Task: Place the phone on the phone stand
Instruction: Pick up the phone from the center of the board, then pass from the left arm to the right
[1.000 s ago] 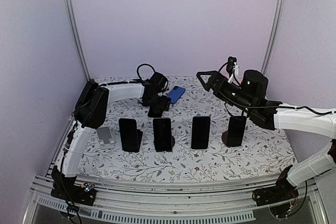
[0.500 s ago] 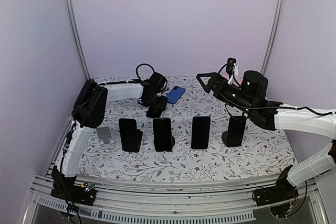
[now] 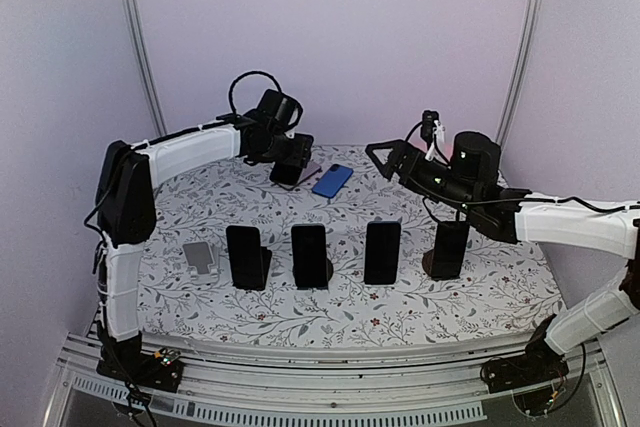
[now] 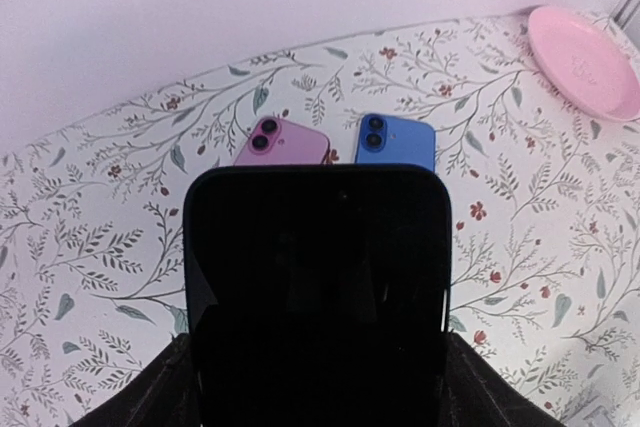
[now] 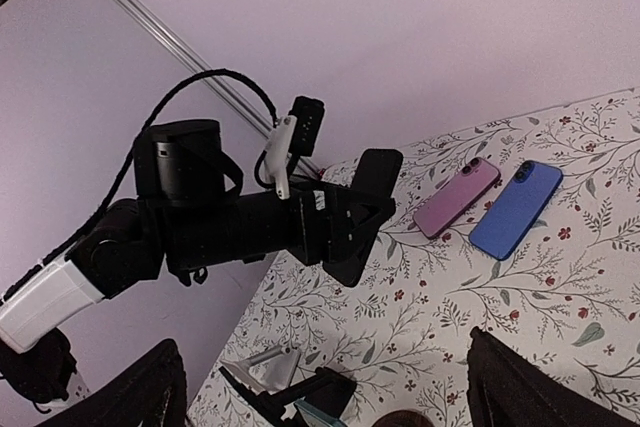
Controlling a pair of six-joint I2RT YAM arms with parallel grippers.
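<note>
Black phone (image 4: pixel 318 277), rigid, probably slick and breakable, pinched across its long edges by left gripper (image 4: pixel 318 392); right gripper (image 3: pixel 388 159) spread.

blocked: row of four standing phones (image 3: pixel 309 252) | open: above grey stand (image 3: pixel 200 257), leftmost

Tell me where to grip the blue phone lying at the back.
Take the blue phone across its two long edges near mid-length, coming straight down. It lies flat, back up, so only the thin sides offer a hold. The pink phone lies close beside it, so one of the jaws must fit that gap.
</note>
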